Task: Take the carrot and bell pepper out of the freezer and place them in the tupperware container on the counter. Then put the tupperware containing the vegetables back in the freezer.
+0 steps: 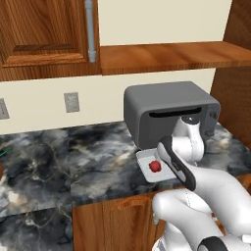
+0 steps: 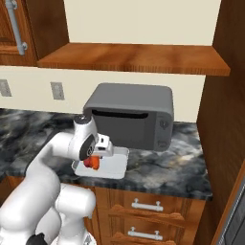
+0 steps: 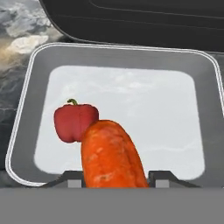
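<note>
The tupperware container (image 3: 122,54) sits on the counter (image 1: 73,162) in front of the toaster oven. The bell pepper (image 3: 74,122) lies inside it, left of the middle; it is also visible as a red lump (image 1: 156,166) in the tray (image 1: 144,164). My gripper (image 3: 114,179) hangs just above the container's near rim, shut on the carrot (image 3: 111,153), which points forward over the tray floor beside the pepper. From the right, the carrot (image 2: 94,162) shows orange under the hand at the container's (image 2: 112,165) left end. The freezer is out of view.
A dark grey toaster oven (image 1: 166,112) (image 2: 129,115) stands right behind the container. A wooden shelf (image 2: 134,57) runs above it and a tall wooden panel (image 2: 222,95) closes the right side. Marbled counter stretches to the left.
</note>
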